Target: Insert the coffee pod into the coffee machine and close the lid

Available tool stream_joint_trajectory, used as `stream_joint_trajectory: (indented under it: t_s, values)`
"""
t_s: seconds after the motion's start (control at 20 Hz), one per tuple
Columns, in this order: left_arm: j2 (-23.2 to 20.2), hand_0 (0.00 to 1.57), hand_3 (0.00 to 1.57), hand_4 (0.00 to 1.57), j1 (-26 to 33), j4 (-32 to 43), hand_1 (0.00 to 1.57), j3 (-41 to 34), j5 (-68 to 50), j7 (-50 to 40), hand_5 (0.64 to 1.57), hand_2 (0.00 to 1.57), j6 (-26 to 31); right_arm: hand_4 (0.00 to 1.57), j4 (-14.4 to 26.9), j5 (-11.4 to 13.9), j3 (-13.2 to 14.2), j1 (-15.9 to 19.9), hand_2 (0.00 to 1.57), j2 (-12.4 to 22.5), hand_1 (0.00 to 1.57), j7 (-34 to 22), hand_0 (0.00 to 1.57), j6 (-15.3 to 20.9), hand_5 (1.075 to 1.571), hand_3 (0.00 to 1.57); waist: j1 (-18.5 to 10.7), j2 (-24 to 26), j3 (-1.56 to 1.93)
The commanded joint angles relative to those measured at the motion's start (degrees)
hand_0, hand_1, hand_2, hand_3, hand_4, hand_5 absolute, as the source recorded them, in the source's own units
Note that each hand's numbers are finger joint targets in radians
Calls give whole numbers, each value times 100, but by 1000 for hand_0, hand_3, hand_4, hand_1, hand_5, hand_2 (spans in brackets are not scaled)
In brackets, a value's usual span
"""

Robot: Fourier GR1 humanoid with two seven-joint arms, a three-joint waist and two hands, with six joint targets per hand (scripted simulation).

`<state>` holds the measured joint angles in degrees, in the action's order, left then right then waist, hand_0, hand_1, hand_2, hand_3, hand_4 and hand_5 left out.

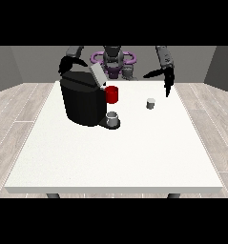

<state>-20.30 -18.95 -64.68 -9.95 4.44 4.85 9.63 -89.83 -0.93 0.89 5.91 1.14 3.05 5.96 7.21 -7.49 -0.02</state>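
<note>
I see the coffee machine (83,100) on the table (115,157) toward its ten o'clock part, its lid (97,75) raised at the top. A cup (113,117) sits on the machine's base at its four o'clock. The coffee pod (150,103) stands on the table at the machine's three o'clock, well apart. One hand (166,76) hangs above the pod at its one o'clock; the other hand (67,64) is behind the machine at its eleven o'clock.

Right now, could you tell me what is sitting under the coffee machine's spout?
A small grey cup stands on the dark base of the coffee machine, below the red part. Whether anything is in the cup cannot be seen. The coffee pod stands apart on the table.
</note>
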Motion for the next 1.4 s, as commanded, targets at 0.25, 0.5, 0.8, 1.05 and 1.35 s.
stream_joint_trajectory:
  t_s: [0.25, 0.5, 0.8, 1.05, 1.35]
  values:
    - [-131, 0, 0, 0, -580, 1107, 0, 134, 621, 196, 1571, 0, -188, 371, 527, 207, 2, 189, 0, -102, 0, 81, 0, 242, 1571, 0, -62, -212, 1]
    - [-194, 0, 0, 0, -828, 1443, 0, 337, 881, 6, 1571, 198, 52, 422, 741, 283, -178, 180, 0, -108, 0, 9, 0, 406, 1571, 0, -102, -5, 2]
    - [-332, 647, 349, 0, -1189, 2263, 647, 140, 1172, 291, 1571, 718, -322, 392, 536, 400, -88, 663, 0, 78, 0, -503, 0, 351, 1571, 0, 82, -315, -1]
    - [-280, 704, 487, 0, -792, 2519, 704, 499, 1783, 798, 1571, 775, -813, 435, 447, 282, -179, 179, 0, -49, 0, -63, 0, 222, 1571, 0, 293, -291, -1]
    - [-492, 547, 454, 0, -1421, 2761, 547, 598, 2169, 616, 1571, 697, -869, 520, 750, 383, -188, 527, 0, -100, 0, 96, 0, 299, 1571, 0, 269, -512, -1]
